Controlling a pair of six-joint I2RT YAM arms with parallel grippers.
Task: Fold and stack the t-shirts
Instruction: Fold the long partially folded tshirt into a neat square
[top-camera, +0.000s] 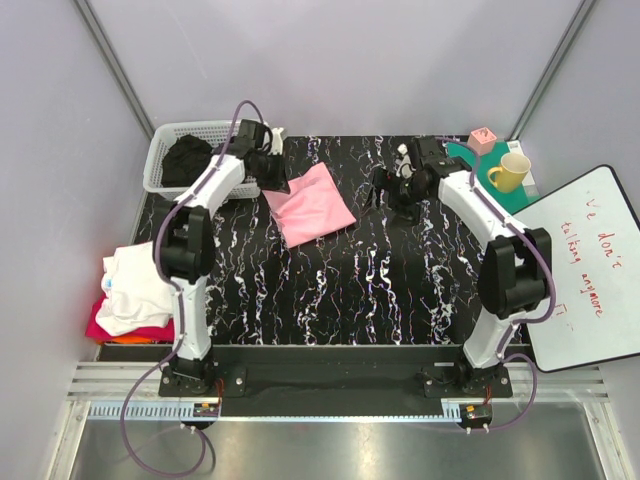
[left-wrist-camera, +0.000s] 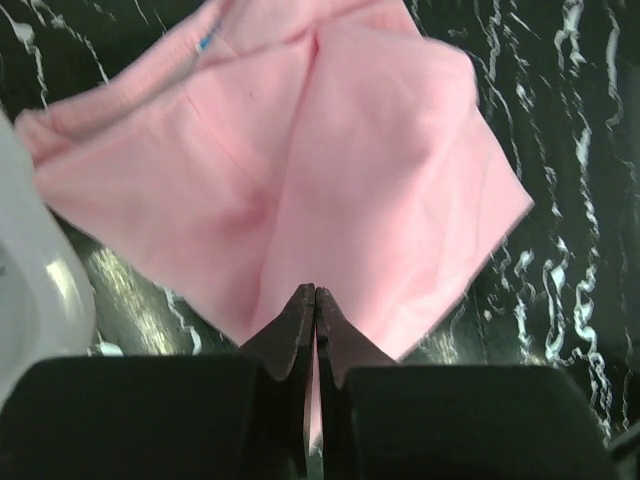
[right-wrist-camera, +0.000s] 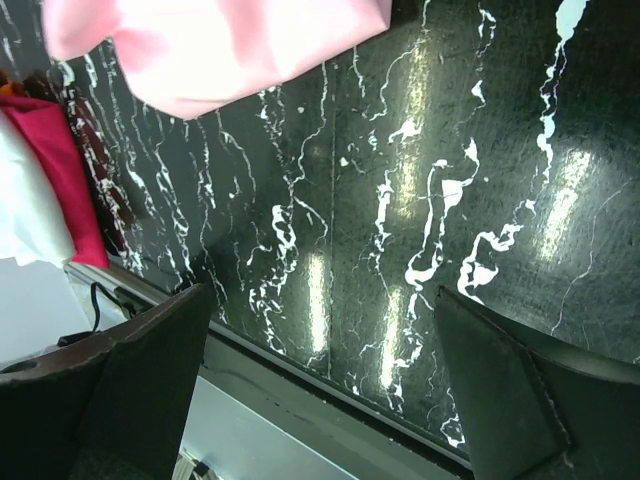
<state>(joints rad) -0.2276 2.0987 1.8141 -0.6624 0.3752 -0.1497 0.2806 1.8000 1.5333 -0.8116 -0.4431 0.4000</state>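
Far left of the top view: finished pile, white shirt on top, red shirt under it, a sliver of orange shirt at the bottom. Pile sat on the table's front-left corner, prob. parked there so the work area was free for folding. White one looked loosely bunched, not flat.

Upper left: basket w/ a black shirt inside, likely the supply bin, that shirt not yet folded.

Left gripper was just right of the basket, over the upper-left corner of the pink shirt. Wrist view: fingers pressed together w/ a strip of pink showing between them, but it was shut on nothing, above the cloth. Corner grip would make sense for lifting or dragging that edge over for a fold.

Pink shirt lay center-top of the table, roughly square, tilted, w/ a crease down the middle, so partly folded by my read; collar seam at upper left of the left wrist view.

Right gripper was right of the shirt, apart from it, fingers spread wide, holding nothing; its wrist view showed only table between them and pink cloth at the top left. Prob. waiting to take the opposite corner.

Far right: mug and whiteboard, not involved.
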